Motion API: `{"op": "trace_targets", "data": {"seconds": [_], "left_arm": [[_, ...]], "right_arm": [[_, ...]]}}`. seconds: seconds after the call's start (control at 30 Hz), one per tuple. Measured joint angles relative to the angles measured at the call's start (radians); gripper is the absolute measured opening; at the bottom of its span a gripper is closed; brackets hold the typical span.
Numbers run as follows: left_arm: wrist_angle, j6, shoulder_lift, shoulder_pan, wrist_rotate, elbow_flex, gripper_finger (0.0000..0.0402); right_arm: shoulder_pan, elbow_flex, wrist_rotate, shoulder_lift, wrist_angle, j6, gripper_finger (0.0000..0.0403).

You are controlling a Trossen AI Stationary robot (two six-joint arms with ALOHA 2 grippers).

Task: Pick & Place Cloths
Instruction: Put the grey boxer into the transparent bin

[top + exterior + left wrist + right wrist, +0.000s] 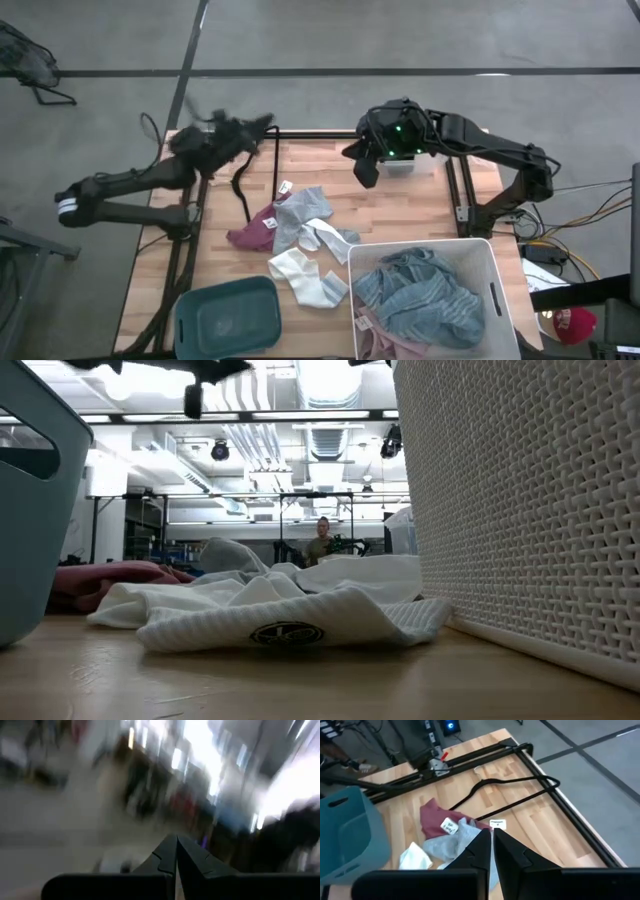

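Table centre: loose cloths [298, 236] in a heap
Near right: white bin [492, 262] holding cloths
Near left: teal bin [196, 306]

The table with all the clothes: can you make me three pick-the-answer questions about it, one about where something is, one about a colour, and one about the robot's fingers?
1. Where is the blue-striped cloth?
A. In the white bin
B. In the teal bin
C. On the floor

2. What colour is the cloth with a white tag, beside the grey cloth?
A. Yellow
B. Maroon
C. Green

3. How are the right gripper fingers?
A. Wide apart
B. Closed together, empty
C. Holding a sock

Answers: 1 A, it fills the white bin. 2 B, the maroon cloth lies against the grey one. 3 B, the wrist view shows them pressed together, holding nothing.
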Motion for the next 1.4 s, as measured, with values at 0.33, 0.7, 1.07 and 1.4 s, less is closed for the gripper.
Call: {"op": "trace_targets", "data": {"seconds": [0.33,0.7,1.07,1.4], "left_arm": [[-0.811,0.118,0.205,0.036,0.221,0.185,0.0014],[-0.890,0.022,0.405,0.019,0.426,0.184,0.0041],[-0.920,0.095,0.550,-0.017,0.465,0.184,0.0170],[-0.908,0.104,0.629,-0.017,0.444,0.184,0.0135]], "right_arm": [[-0.072,0.000,0.017,0.031,0.054,0.110,0.0009],[-0.106,0.000,0.021,0.074,0.171,0.121,0.0008],[-0.104,0.000,-0.005,0.124,0.175,0.166,0.0008],[-0.104,0.000,-0.008,0.128,0.177,0.165,0.0008]]}}
